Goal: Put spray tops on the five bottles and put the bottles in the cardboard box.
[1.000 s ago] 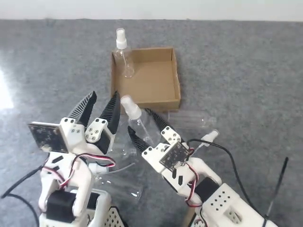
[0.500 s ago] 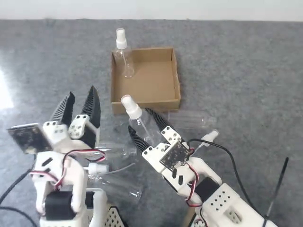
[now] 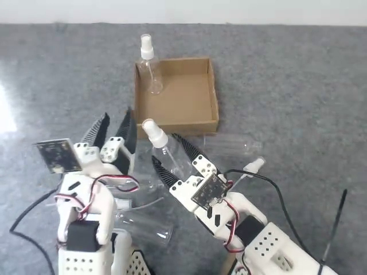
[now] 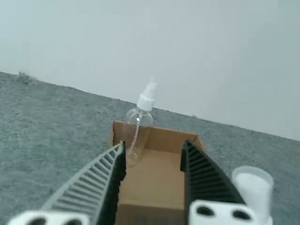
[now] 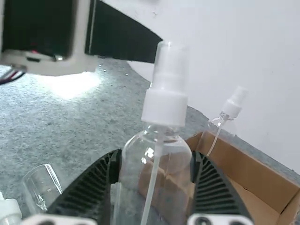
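Clear plastic spray bottle (image 5: 157, 157), top already on, pinched upright just short of the cardboard box (image 3: 178, 124).

In the high view the right gripper (image 3: 164, 148) clamps the bottle's round body from both sides, and the box's near wall lies at the bottle's 12 o'clock. The left gripper (image 3: 117, 114) hovers at its 9 o'clock, fingers spread with nothing between them. Another capped bottle (image 3: 152, 74) leans in the box's 11 o'clock corner. An uncapped bottle (image 3: 232, 146) lies at the held one's 3 o'clock, with a loose spray top (image 3: 254, 165) near 4. The bottle looks empty, so it should be light. Its thin, smooth wall will likely flex and slip under a hard squeeze. The mid-body grip seems sound, because holding by the white top could tilt it.
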Tool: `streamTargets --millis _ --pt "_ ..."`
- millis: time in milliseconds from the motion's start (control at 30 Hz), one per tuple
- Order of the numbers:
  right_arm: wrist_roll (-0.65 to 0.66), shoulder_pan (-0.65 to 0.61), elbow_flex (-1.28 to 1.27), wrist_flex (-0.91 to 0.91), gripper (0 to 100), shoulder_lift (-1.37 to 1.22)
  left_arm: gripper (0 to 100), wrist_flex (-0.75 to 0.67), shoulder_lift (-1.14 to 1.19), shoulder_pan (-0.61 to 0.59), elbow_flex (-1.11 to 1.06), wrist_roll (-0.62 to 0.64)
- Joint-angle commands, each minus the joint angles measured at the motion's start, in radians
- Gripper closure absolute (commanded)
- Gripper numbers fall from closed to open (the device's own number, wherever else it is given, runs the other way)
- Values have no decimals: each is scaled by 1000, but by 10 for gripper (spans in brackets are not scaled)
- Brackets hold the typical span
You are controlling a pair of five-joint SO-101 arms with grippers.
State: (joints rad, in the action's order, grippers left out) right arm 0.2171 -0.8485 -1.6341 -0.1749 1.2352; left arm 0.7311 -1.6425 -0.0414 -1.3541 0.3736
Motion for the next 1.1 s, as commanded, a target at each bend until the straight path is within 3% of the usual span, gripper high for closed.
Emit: streamTargets --millis 0,533,1067 --pt "0 -10 31 -27 908 27 823 -29 -9 52 -1 -28" --pt "0 -8 29 -27 908 27 824 23 -9 203 -16 -129" --pt "2 -7 28 -25 908 27 824 43 -9 204 -10 -129"
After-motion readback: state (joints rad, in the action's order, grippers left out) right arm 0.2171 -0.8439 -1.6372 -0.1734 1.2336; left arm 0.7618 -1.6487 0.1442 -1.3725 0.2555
